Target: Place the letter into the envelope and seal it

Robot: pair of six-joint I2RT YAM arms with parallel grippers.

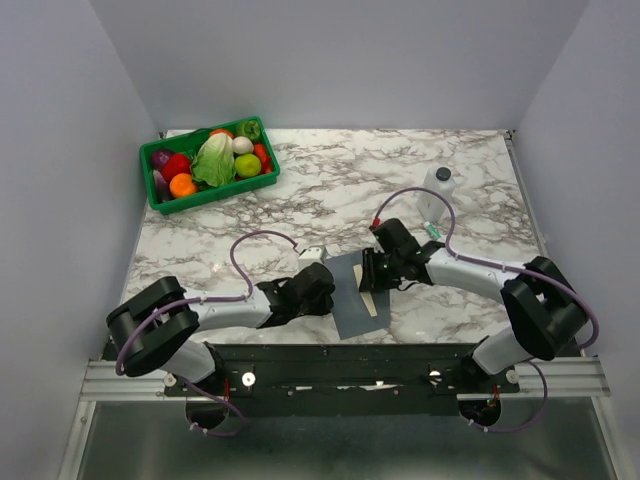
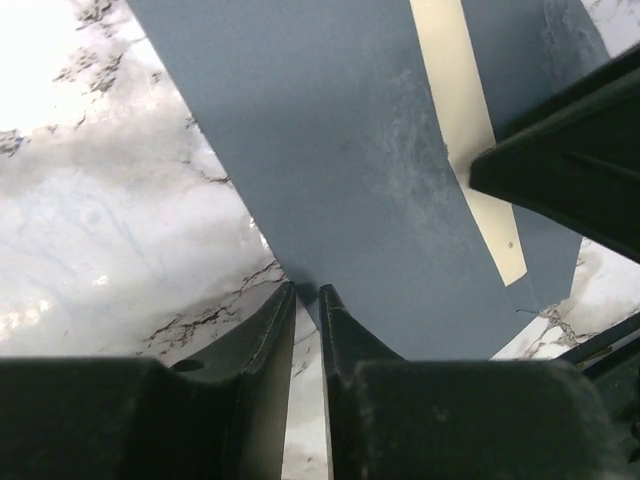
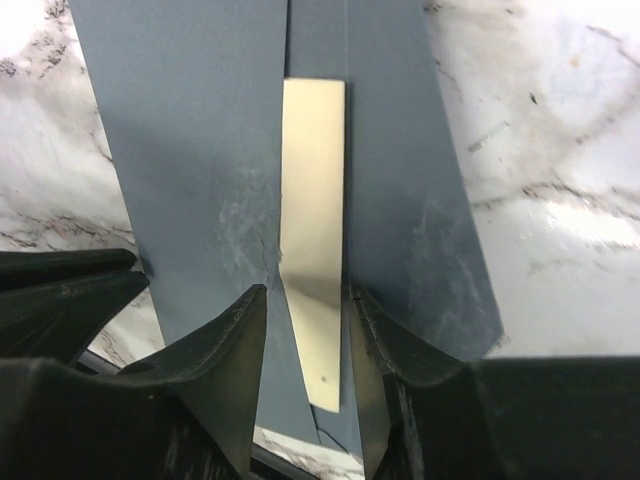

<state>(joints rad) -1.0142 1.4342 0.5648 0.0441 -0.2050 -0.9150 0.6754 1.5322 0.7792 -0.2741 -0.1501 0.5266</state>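
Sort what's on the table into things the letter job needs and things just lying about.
Job in hand:
envelope
letter
left pincer, at the envelope's edge
right pincer, astride the letter

Lying about:
crate of vegetables
bottle

The left arm point(image 1: 235, 308) and right arm point(image 1: 470, 268) are stretching inward and low. The left tool point(image 2: 307, 292) is holding its fingers almost together, while the right tool point(image 3: 308, 295) is holding its fingers apart.
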